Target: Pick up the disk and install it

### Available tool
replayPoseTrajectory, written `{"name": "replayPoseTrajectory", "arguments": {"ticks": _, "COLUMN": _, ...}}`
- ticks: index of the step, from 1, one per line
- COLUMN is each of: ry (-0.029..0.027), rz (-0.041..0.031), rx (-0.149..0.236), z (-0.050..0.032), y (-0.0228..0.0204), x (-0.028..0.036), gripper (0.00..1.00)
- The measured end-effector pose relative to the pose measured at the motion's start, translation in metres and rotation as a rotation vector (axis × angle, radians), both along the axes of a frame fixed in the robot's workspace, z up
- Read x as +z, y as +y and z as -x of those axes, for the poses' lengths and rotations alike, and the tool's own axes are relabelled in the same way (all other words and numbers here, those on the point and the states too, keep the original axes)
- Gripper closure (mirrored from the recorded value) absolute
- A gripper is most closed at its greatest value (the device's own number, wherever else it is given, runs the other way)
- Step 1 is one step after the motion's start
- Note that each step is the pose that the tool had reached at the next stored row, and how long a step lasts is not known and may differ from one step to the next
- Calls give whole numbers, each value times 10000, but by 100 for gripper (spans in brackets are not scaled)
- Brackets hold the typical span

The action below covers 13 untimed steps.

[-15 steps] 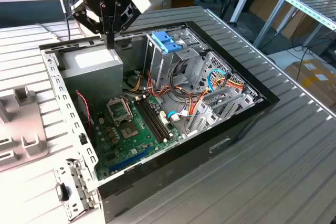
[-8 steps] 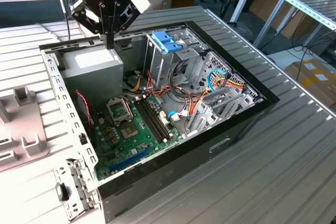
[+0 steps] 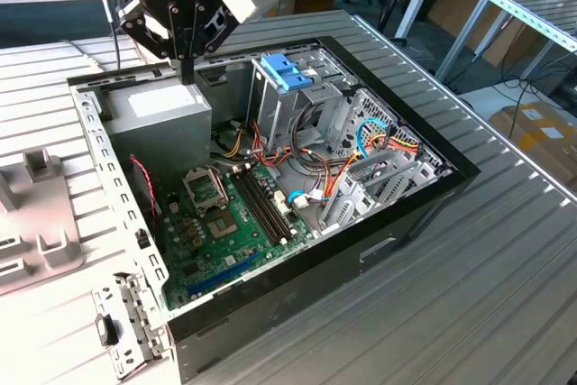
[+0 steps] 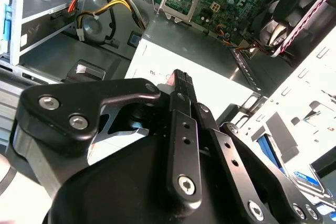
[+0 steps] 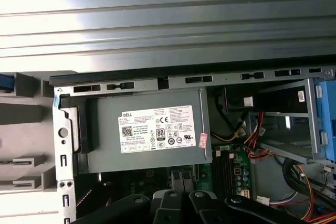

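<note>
There is one gripper [image 3: 187,71], one open computer case [image 3: 424,196] and one ribbed metal table [image 3: 505,295] under it. The gripper hangs just above the single grey power supply [image 3: 158,114] in a corner of the case. Its two fingers are pressed together with nothing between them, and the second wrist view shows the same.

Beside the power supply lies one green motherboard [image 3: 225,223]. Beyond that stands one metal cage [image 3: 270,101] with one light blue latch [image 3: 287,69] on top, and a tangle of red, orange and yellow wires [image 3: 361,164] lies next to it.

The perforated case wall [image 3: 117,196] runs along the power supply, and one pale stand [image 3: 41,241] sits outside it. In the second wrist view, what looks like the one disk [image 4: 269,150] shows as a blue rail with a dark flat part. It lies beyond that wall, well apart from the fingertips and partly hidden by the gripper's black links.

The first wrist view looks straight down on the power supply's white label [image 5: 160,129].
</note>
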State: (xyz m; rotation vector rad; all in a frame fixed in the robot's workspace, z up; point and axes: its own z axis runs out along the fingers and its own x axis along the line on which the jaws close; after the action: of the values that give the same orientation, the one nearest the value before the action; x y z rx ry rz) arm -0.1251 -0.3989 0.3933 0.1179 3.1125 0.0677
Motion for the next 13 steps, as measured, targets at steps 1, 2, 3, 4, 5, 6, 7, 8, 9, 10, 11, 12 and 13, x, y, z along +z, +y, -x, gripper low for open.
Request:
{"name": "replayPoseTrajectory", "arguments": {"ticks": 1, "ry": 0, "rz": 0, "rx": -1, "z": 1, "y": 0, "x": 0, "gripper": 89}}
{"name": "replayPoseTrajectory", "arguments": {"ticks": 2, "ry": 0, "rz": 0, "rx": -1, "z": 5, "y": 0, "x": 0, "gripper": 89}}
{"name": "replayPoseTrajectory", "arguments": {"ticks": 3, "ry": 0, "rz": 0, "rx": -1, "z": 8, "y": 0, "x": 0, "gripper": 89}}
{"name": "replayPoseTrajectory", "arguments": {"ticks": 4, "ry": 1, "rz": 1, "rx": 0, "z": 12, "y": 0, "x": 0, "gripper": 89}}
{"name": "replayPoseTrajectory", "arguments": {"ticks": 5, "ry": 0, "rz": 0, "rx": 0, "z": 17, "y": 0, "x": 0, "gripper": 89}}
{"name": "replayPoseTrajectory", "arguments": {"ticks": 6, "ry": 0, "rz": 0, "rx": 0, "z": 22, "y": 0, "x": 0, "gripper": 89}}
{"name": "replayPoseTrajectory", "arguments": {"ticks": 7, "ry": 0, "rz": 0, "rx": -1, "z": 27, "y": 0, "x": 0, "gripper": 89}}
{"name": "replayPoseTrajectory", "arguments": {"ticks": 8, "ry": 0, "rz": 0, "rx": 0, "z": 29, "y": 0, "x": 0, "gripper": 89}}
{"name": "replayPoseTrajectory", "arguments": {"ticks": 9, "ry": 0, "rz": 1, "rx": -1, "z": 32, "y": 0, "x": 0, "gripper": 89}}
{"name": "replayPoseTrajectory", "arguments": {"ticks": 10, "ry": 0, "rz": 0, "rx": 0, "z": 37, "y": 0, "x": 0, "gripper": 89}}
{"name": "replayPoseTrajectory", "arguments": {"ticks": 11, "ry": 0, "rz": 0, "rx": 0, "z": 40, "y": 0, "x": 0, "gripper": 89}}
{"name": "replayPoseTrajectory", "arguments": {"ticks": 12, "ry": 0, "rz": 1, "rx": 1, "z": 43, "y": 0, "x": 0, "gripper": 89}}
{"name": "replayPoseTrajectory", "arguments": {"ticks": 13, "ry": 0, "rz": 0, "rx": 0, "z": 46, "y": 0, "x": 0, "gripper": 89}}
